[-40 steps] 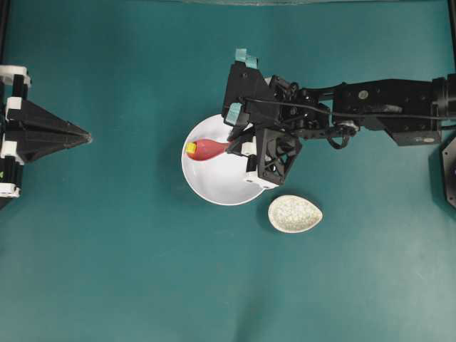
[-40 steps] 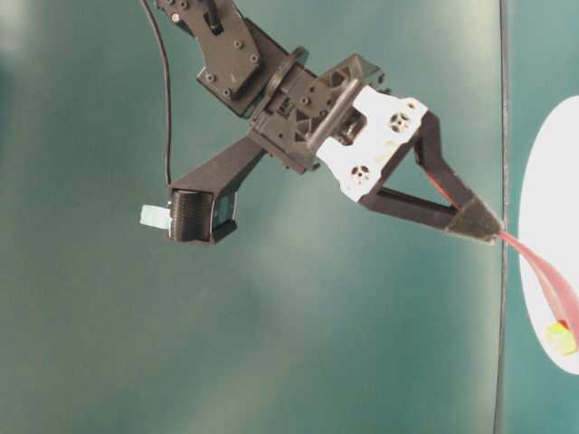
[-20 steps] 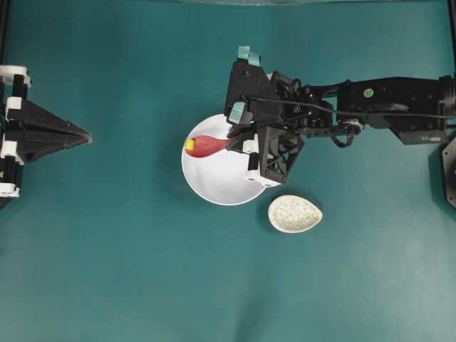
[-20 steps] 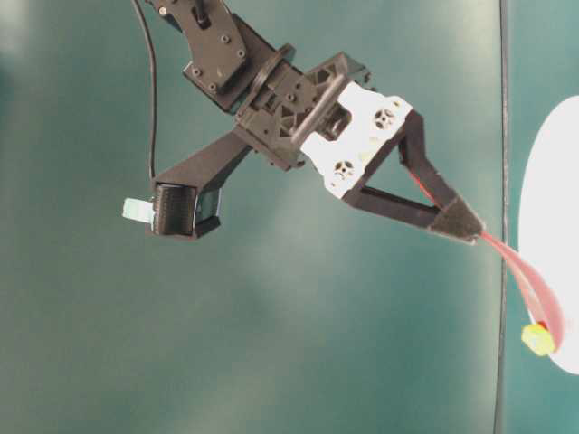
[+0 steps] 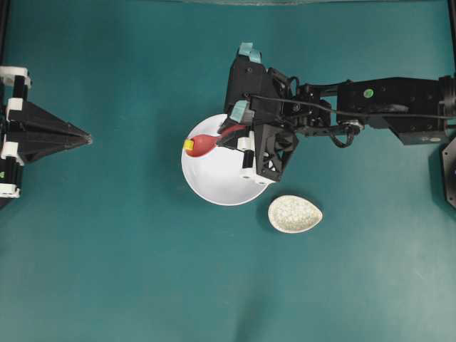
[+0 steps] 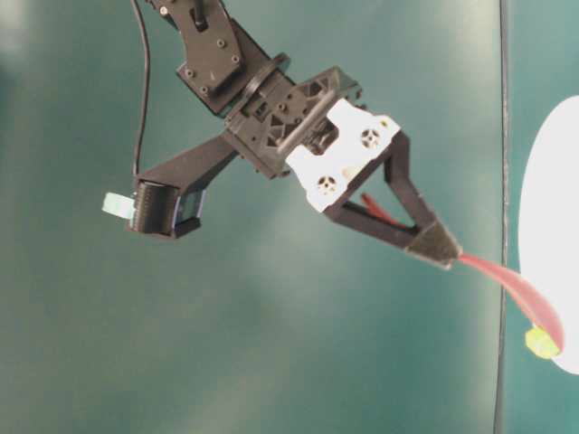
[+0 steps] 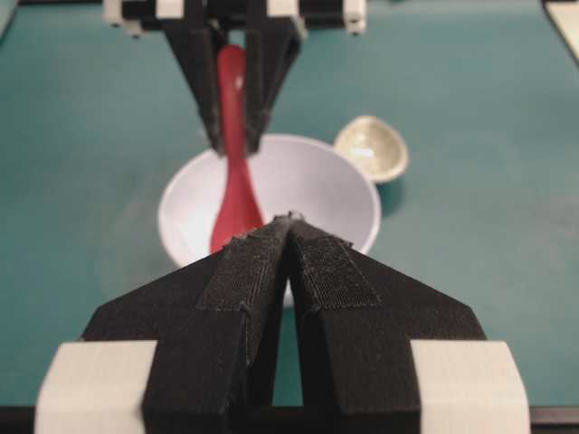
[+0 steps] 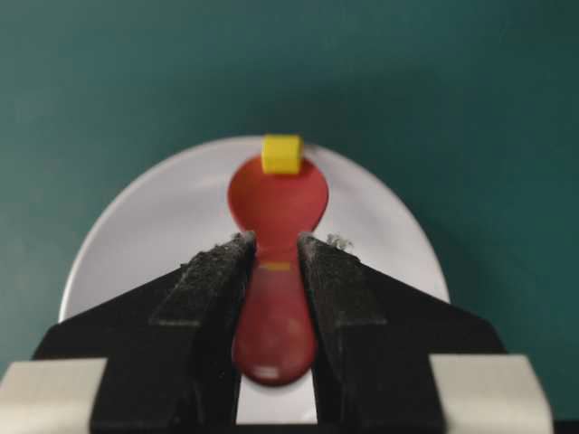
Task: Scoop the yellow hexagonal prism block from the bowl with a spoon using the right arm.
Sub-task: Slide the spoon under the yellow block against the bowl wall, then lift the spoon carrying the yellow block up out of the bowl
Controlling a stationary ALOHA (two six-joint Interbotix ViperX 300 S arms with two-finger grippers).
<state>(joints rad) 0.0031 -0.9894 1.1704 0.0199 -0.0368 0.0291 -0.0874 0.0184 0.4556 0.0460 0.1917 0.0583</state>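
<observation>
My right gripper (image 8: pixel 276 242) is shut on the handle of the pink-red spoon (image 8: pixel 276 203), just behind the scoop. The tiny yellow hexagonal prism block (image 8: pixel 281 154) sits on the far tip of the scoop. In the overhead view the spoon (image 5: pixel 203 144) reaches left from the right gripper (image 5: pixel 226 135) over the white bowl (image 5: pixel 214 187), with the block (image 5: pixel 189 144) at the bowl's left rim. My left gripper (image 5: pixel 85 137) is shut and holds nothing, well to the left of the bowl. Its wrist view looks past its jaws at the bowl (image 7: pixel 335 185) and spoon (image 7: pixel 233 190).
A small speckled egg-shaped spoon rest (image 5: pixel 295 214) lies on the teal tabletop just right of and below the bowl. The right arm's black links (image 5: pixel 385 107) stretch in from the right edge.
The right gripper has tipped and shifted a little, carrying the spoon's scoop and the block toward the bowl's left rim. The left arm has not moved.
</observation>
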